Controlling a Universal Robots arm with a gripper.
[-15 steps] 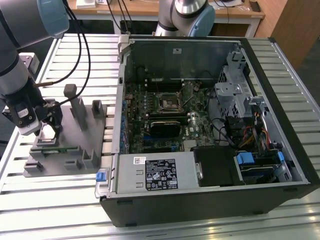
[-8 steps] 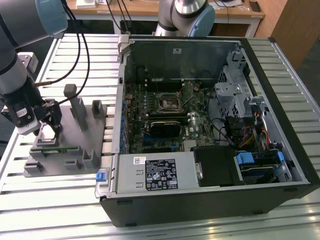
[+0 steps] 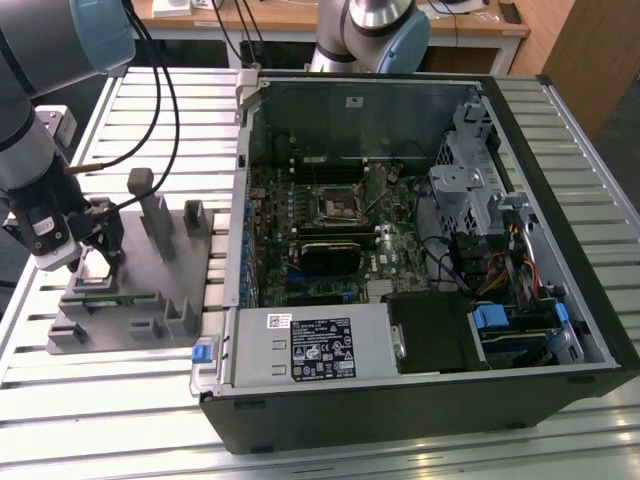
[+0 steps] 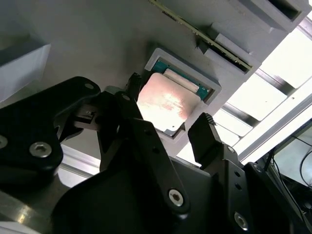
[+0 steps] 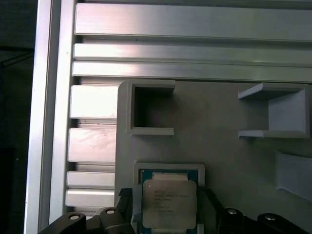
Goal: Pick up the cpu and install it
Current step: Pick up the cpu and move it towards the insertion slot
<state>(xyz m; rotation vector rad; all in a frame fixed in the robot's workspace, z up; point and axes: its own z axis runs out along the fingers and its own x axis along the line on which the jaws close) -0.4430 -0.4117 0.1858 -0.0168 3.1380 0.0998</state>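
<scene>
Over on the exterior view's left, the arm holds its gripper (image 3: 97, 250) low above the grey fixture plate (image 3: 150, 300), which sits on the slotted aluminium counter (image 3: 120, 400), and that is where the action is. Both wrist views put the cpu (image 5: 169, 202) right under the tool. It is a silver-topped square lying in its shallow framed pocket (image 5: 168, 166) on the plate, and as far as one can tell it has not been lifted. The jaws are parted, with one black finger (image 4: 207, 131) on either side of the chip, close to its edges but not seen pinching it. In the first wrist view a strip of pocket wall shows between finger and chip on both sides. By the look of it, then, this is the pick stage: the grasp is lined up and not yet made. A clean grab would call for the jaws to close evenly on two opposite edges, clear of the pocket walls, with the chip kept level. Further right stands the open computer case (image 3: 400, 425). In the middle of its motherboard (image 3: 290, 215) the square socket (image 3: 335, 205) lies well apart from the chip, so the install end of the job looks untouched.
</scene>
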